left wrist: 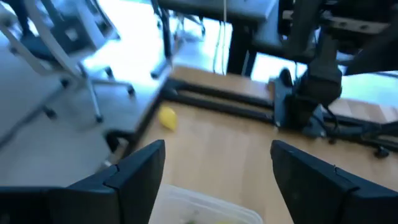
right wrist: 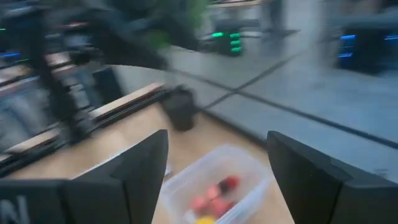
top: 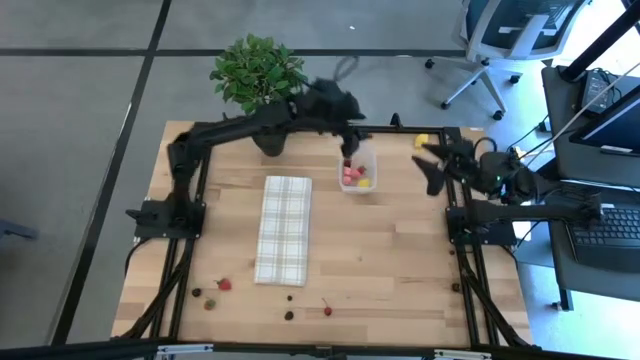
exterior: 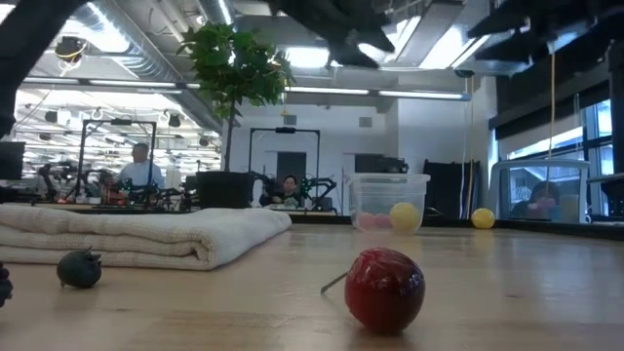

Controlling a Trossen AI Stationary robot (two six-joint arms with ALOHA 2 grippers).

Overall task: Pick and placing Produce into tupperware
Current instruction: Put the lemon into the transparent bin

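Observation:
The tupperware [top: 358,173] is a small clear box on the table's far middle, holding pink, red and yellow pieces of produce [right wrist: 214,198]. More produce lies loose: a yellow piece [top: 422,141] by the far right corner, and red [top: 224,284] and dark pieces [top: 289,315] along the near edge. In the low view a red piece [exterior: 385,286] is closest. My left gripper [top: 350,142] is moving, open, high above the tupperware's far side [left wrist: 199,208]. My right gripper [top: 428,168] is open too, raised to the right of the tupperware and facing it [right wrist: 217,186].
A folded pale checked cloth [top: 283,228] lies left of centre. A leafy potted plant [top: 258,75] stands at the far edge behind my left arm. Bare wood lies between cloth and right arm base [top: 480,215]. People sit in the room beyond [exterior: 141,166].

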